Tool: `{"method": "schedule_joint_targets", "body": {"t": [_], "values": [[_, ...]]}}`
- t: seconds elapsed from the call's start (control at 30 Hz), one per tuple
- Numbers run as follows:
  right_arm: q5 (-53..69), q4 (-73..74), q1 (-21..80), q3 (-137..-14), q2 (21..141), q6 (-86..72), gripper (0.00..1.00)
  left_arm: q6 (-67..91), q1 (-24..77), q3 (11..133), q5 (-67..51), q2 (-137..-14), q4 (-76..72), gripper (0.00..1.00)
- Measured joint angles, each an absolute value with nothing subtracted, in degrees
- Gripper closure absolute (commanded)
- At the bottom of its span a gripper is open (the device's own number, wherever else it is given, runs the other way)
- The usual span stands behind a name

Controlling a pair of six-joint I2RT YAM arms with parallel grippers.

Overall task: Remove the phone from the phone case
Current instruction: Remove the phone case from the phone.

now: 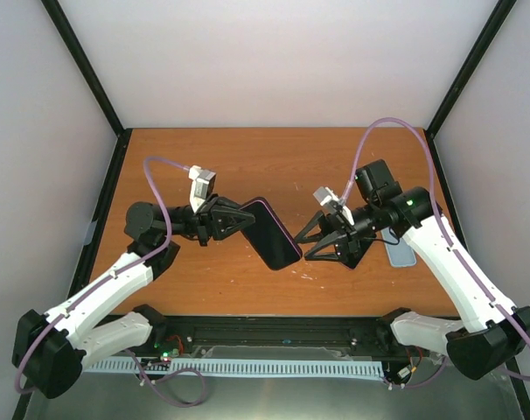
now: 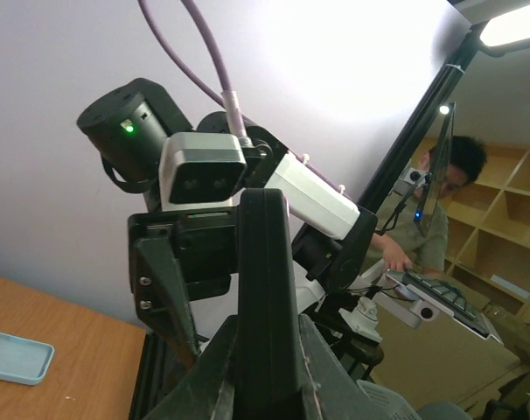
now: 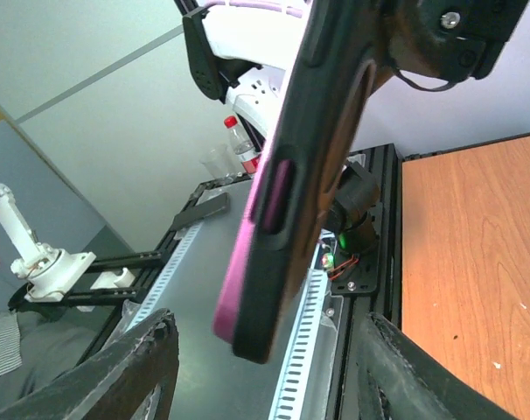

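Elbow bent over the left side of the tabletop (image 1: 204, 280), the left arm (image 1: 116, 278) reaches level toward the centre. The left pincer (image 1: 247, 217) is clamped on the upper end of the cased phone (image 1: 274, 232), black with a pink rim, held tilted in the air. The right arm (image 1: 449, 254) stretches inward from the right, and the right pincer (image 1: 303, 249) stands spread either side of the phone's lower corner, gaps showing.

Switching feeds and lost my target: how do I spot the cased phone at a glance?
Look at the middle of the wooden table, between the two arms. The phone in its case is the dark slab with a magenta edge, gripped by the shut left gripper; the pale blue flat piece by the right arm lies on the table instead.
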State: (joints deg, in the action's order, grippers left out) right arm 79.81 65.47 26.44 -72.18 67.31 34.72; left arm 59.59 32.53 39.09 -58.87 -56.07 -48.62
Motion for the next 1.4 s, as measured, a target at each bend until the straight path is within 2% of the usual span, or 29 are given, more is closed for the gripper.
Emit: {"method": "schedule_joint_targets", "body": {"t": [0.2, 0.43, 0.77, 0.93, 1.27, 1.4], "values": [[79.79, 64.75, 26.57, -71.92, 66.26, 33.56, 0.51, 59.13, 32.53, 39.09, -58.28, -56.07, -48.07, 1.0], [77.56, 60.8, 26.68, -70.43, 66.65, 29.21, 0.52, 59.07, 32.51, 39.09, -58.39, -56.07, -47.92, 1.0], [76.53, 58.39, 26.72, -69.84, 67.99, 24.93, 0.64, 59.18, 31.7, 38.72, -58.87, -56.07, -48.25, 1.0], [74.26, 57.08, 26.83, -68.93, 69.38, 22.85, 0.65, 59.83, 31.18, 37.52, -58.57, -56.62, -49.67, 1.0], [69.95, 55.94, 28.12, -69.08, 69.67, 21.26, 0.53, 61.41, 30.92, 35.51, -56.6, -58.39, -53.21, 1.0], [69.06, 56.03, 30.04, -70.26, 71.11, 21.8, 0.53, 62.74, 31.16, 35.33, -57.06, -59.75, -55.33, 1.0]]}}
